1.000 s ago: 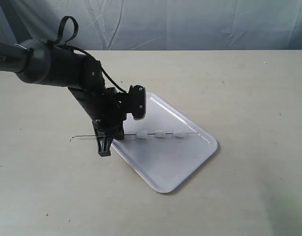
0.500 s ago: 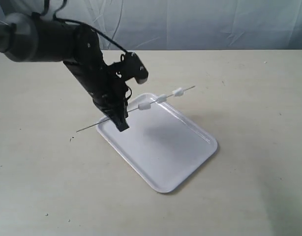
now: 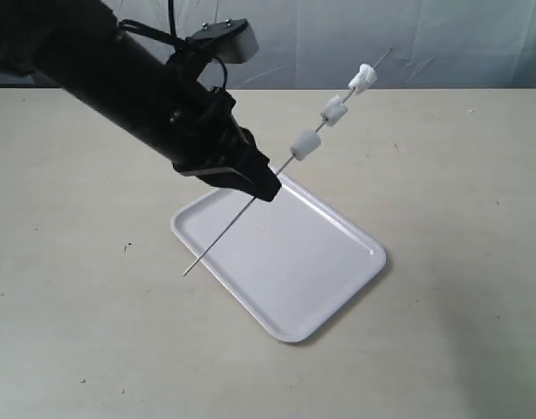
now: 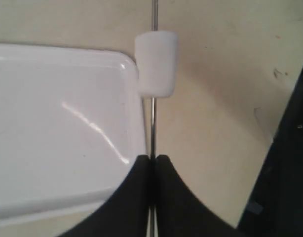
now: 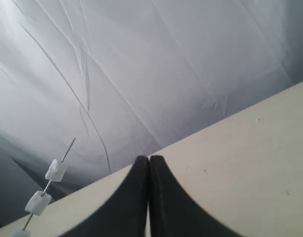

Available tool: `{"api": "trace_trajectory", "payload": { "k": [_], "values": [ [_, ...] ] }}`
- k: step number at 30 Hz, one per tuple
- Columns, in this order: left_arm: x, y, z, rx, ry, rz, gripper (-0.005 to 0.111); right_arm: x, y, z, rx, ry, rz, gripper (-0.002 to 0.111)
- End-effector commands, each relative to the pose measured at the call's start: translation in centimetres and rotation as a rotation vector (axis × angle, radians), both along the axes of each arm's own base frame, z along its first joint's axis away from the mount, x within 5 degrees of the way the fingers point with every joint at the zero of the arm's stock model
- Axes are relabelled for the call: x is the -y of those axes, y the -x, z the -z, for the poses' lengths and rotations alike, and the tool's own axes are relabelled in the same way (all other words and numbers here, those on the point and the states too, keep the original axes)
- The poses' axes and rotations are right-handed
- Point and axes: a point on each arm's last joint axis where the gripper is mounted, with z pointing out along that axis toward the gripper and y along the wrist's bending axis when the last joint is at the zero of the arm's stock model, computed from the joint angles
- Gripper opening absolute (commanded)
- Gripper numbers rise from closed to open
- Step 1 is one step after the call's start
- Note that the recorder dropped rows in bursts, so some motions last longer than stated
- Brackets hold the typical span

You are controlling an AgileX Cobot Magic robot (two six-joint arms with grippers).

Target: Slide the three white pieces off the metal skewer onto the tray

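My left gripper (image 3: 266,186) is shut on the metal skewer (image 3: 242,215) and holds it tilted steeply above the tray (image 3: 303,288). The three white pieces sit on the raised upper half: one (image 3: 305,145) nearest the gripper, one (image 3: 334,111) in the middle, one (image 3: 363,78) near the tip. The skewer's low end points down over the tray's left side. In the left wrist view the gripper (image 4: 153,159) pinches the skewer (image 4: 153,123) just below the nearest piece (image 4: 156,62). My right gripper (image 5: 149,159) is shut on nothing; its view catches all three pieces (image 5: 56,170) far off.
The beige table (image 3: 460,175) runs all round the tray. A wrinkled grey-blue backdrop (image 3: 338,35) stands behind the far edge. The left arm (image 3: 120,78) reaches in from the upper left, above the table's left part.
The left arm has lifted and swung the skewer from lying level over the tray to a steep tilt, pieces end high. The three pieces stay on the rod.
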Motion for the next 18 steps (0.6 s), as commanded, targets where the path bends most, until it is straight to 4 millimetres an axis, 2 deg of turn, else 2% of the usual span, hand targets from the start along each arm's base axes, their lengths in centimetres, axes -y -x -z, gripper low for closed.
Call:
{"api": "trace_trajectory", "payload": {
  "k": [1, 4, 8, 12, 14, 18],
  "values": [
    [-0.7, 2.5, 0.6, -0.111, 0.063, -0.04, 0.0, -1.1, -2.0, -0.6, -0.138, 0.088, -0.118, -0.001],
    [-1.3, 3.5, 1.5, -0.14, 0.071, -0.082, 0.0, -2.4, -4.2, -0.9, -0.214, 0.168, -0.219, -0.001],
    [-1.9, 4.8, 2.5, -0.196, 0.112, -0.149, 0.0, -4.1, -8.3, -0.6, -0.376, 0.226, -0.313, -0.001],
    [-2.2, 5.6, 3.8, -0.285, 0.163, -0.238, 0.0, -5.9, -12.8, 1.0, -0.596, 0.288, -0.446, 0.002],
    [-2.6, 6.0, 5.2, -0.303, 0.171, -0.308, 0.0, -6.8, -15.4, 2.9, -0.703, 0.301, -0.499, 0.008],
    [-3.8, 6.4, 7.3, -0.281, 0.194, -0.371, 0.0, -7.2, -18.2, 5.8, -0.731, 0.32, -0.565, 0.01]
  ]
}}
